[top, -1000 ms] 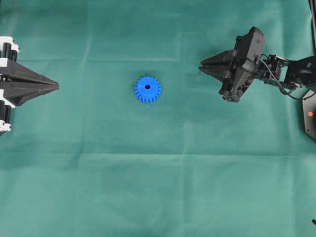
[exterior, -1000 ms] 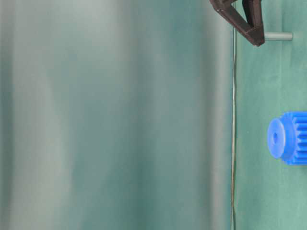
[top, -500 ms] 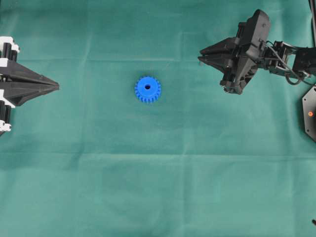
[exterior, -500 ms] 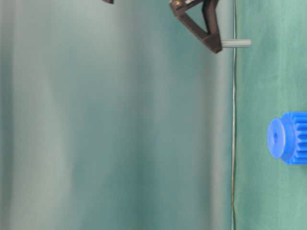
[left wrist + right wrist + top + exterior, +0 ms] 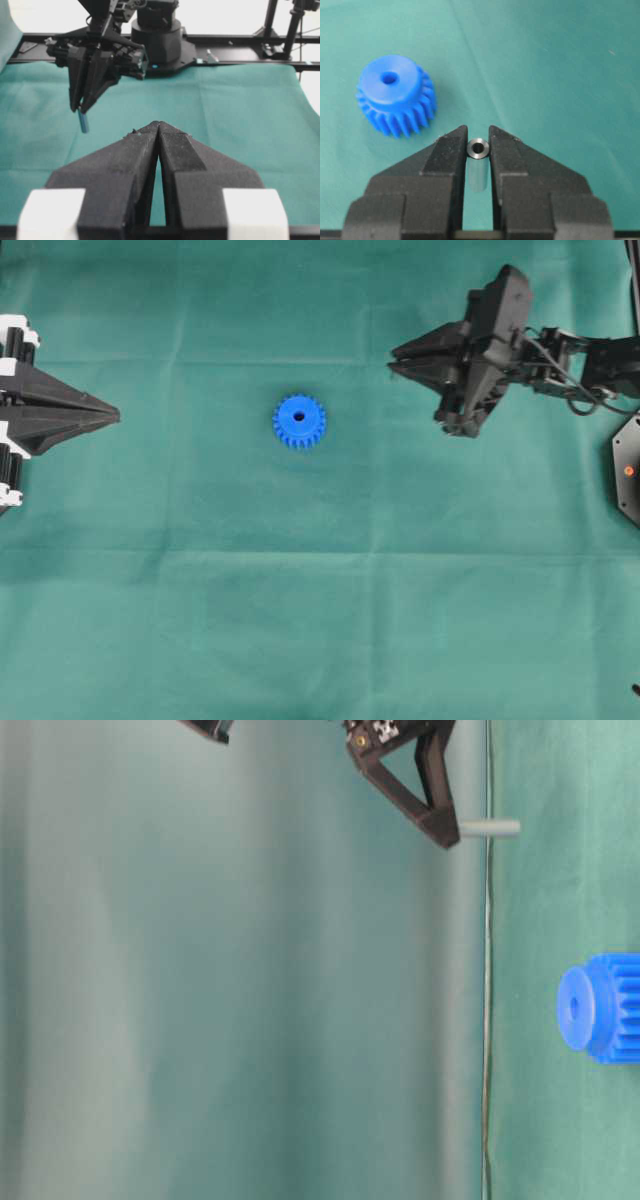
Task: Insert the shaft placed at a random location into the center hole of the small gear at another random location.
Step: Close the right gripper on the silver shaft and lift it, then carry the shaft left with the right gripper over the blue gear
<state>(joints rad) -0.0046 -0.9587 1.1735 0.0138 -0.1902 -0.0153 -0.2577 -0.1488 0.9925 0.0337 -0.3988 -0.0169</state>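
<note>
The right pincer (image 5: pixel 478 145) is clamped on the shaft (image 5: pixel 479 148) and holds it above the green counter (image 5: pixel 320 620), well apart from the small gear (image 5: pixel 299 421). The gear lies flat, its center hole (image 5: pixel 299 417) facing up. The left pincer (image 5: pixel 159 131) is together, holding nothing

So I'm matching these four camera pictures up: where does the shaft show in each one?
Overhead: hidden under the right gripper, upper right.
Table-level: shaft juts from the fingertips, top right.
Left wrist: hangs below the far gripper, upper left.
Right wrist: pinched between the fingertips, bottom centre.
Shared landmark: the small gear, except in left wrist.
</note>
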